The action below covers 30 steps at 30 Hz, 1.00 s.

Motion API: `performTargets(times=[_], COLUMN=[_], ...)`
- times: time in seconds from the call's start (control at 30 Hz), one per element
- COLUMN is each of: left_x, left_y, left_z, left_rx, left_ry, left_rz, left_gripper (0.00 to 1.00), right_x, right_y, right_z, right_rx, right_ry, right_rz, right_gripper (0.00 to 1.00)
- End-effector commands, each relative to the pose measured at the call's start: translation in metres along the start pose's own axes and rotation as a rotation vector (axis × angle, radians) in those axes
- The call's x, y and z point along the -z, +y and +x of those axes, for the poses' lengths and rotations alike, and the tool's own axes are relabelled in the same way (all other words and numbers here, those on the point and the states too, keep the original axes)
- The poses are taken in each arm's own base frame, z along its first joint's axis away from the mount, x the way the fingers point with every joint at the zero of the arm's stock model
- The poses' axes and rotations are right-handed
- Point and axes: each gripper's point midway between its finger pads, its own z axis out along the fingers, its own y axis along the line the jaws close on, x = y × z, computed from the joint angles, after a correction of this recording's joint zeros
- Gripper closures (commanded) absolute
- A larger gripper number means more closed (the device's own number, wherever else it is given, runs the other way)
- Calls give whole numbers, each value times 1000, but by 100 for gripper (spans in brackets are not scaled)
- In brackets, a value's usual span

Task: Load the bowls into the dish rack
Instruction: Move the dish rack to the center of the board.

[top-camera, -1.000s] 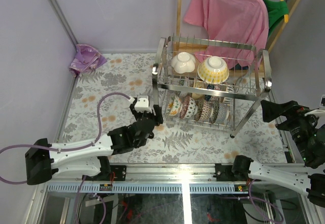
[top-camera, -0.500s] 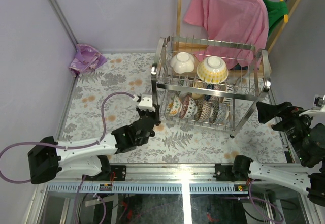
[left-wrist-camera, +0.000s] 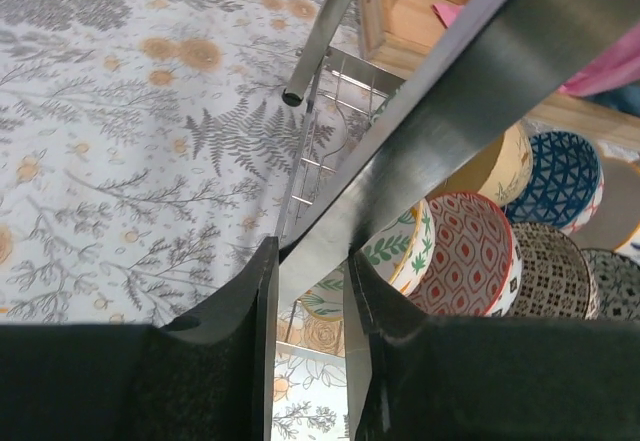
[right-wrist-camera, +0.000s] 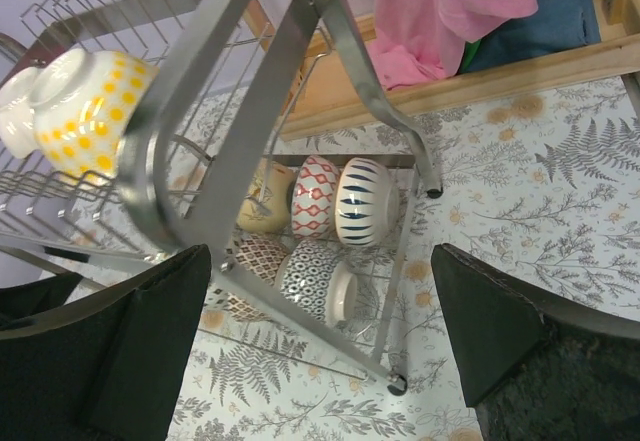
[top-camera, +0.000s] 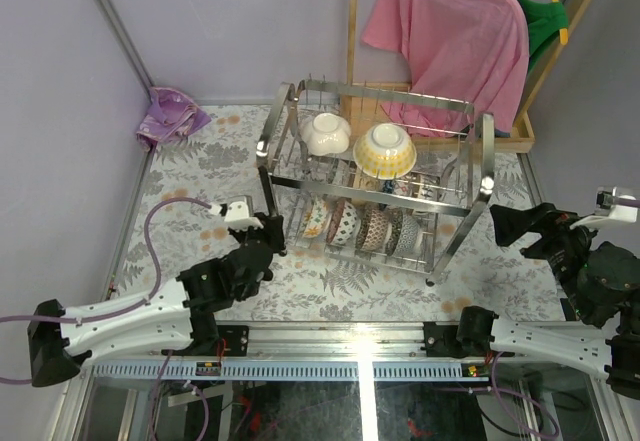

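The steel two-tier dish rack [top-camera: 437, 187] stands mid-table. A white bowl [top-camera: 326, 133] and a yellow dotted bowl [top-camera: 384, 151] sit on its top tier, and several patterned bowls [top-camera: 362, 227] stand in the lower tier. My left gripper [top-camera: 270, 238] is at the rack's near-left corner. In the left wrist view it [left-wrist-camera: 310, 296] is shut on the chrome post [left-wrist-camera: 470, 81], with the green-leaf-patterned bowl [left-wrist-camera: 468, 261] just behind. My right gripper [top-camera: 520, 227] is open and empty just right of the rack. In the right wrist view [right-wrist-camera: 320, 331] a rack post [right-wrist-camera: 235, 146] crosses in front of it, apart from both fingers.
A pink shirt [top-camera: 450, 31] hangs on a wooden-framed stand [top-camera: 352, 21] behind the rack. A purple cloth [top-camera: 170, 113] lies in the back left corner. Grey walls close the left, back and right sides. The floral table cover [top-camera: 200, 176] is bare left of the rack.
The rack has slid left and toward the near edge, held at its post by my left gripper as the left arm drew back. My right gripper has shifted slightly left after it.
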Motion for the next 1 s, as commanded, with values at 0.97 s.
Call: performTargets(times=[0.97], left_x=[15], left_y=[79], left_z=[-3], left_rx=[135], left_ry=[-70], left_rz=[-306], left_gripper=[100], right_x=[8], right_y=[78], right_z=[168], right_rx=[67], right_ry=[481], right_rz=[-394], right_gripper=[20])
